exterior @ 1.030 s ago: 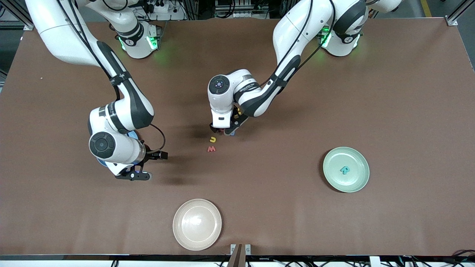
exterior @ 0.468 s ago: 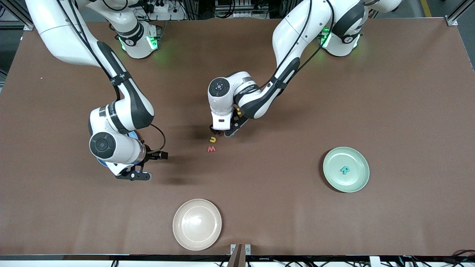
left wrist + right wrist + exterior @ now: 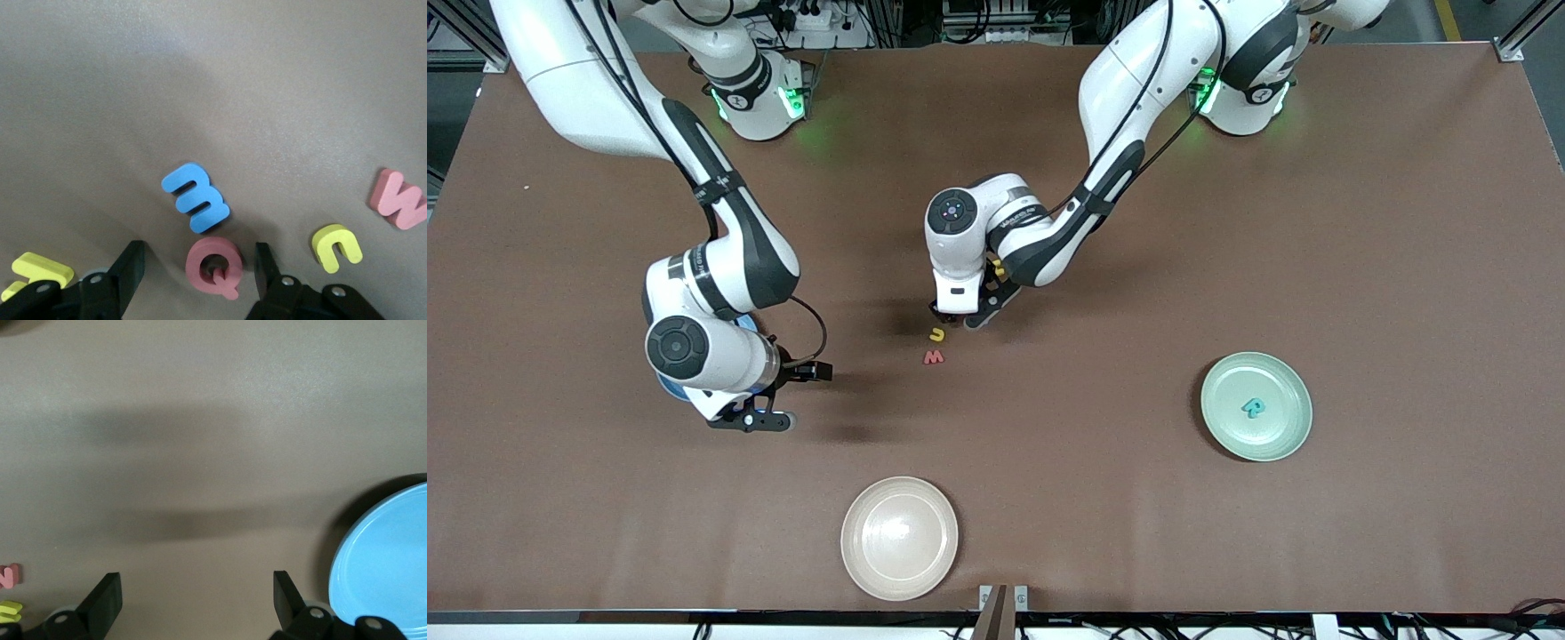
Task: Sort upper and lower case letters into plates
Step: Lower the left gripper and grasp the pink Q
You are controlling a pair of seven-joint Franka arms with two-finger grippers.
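Observation:
My left gripper (image 3: 960, 316) (image 3: 198, 267) is low over the cluster of letters in the middle of the table. It is open, with a red Q (image 3: 213, 265) between its fingers and a gap on each side. A blue m (image 3: 195, 198) lies beside the Q. A yellow u (image 3: 936, 334) (image 3: 335, 247) and a red w (image 3: 933, 357) (image 3: 400, 200) lie nearer the front camera. More yellow letters (image 3: 41, 268) sit by one finger. A teal P (image 3: 1253, 408) lies in the mint green plate (image 3: 1282, 431). My right gripper (image 3: 751, 418) (image 3: 195, 593) hangs open over bare table beside the sky blue plate (image 3: 387, 567), which the right arm mostly hides in the front view.
A cream-beige plate (image 3: 899, 538) with nothing on it sits near the table's front edge. The red and yellow letters also show at the edge of the right wrist view (image 3: 8, 575).
My left gripper's fingers have drawn closer together around the red Q, and its hand now covers the blue letter in the front view. The right arm has shifted only slightly.

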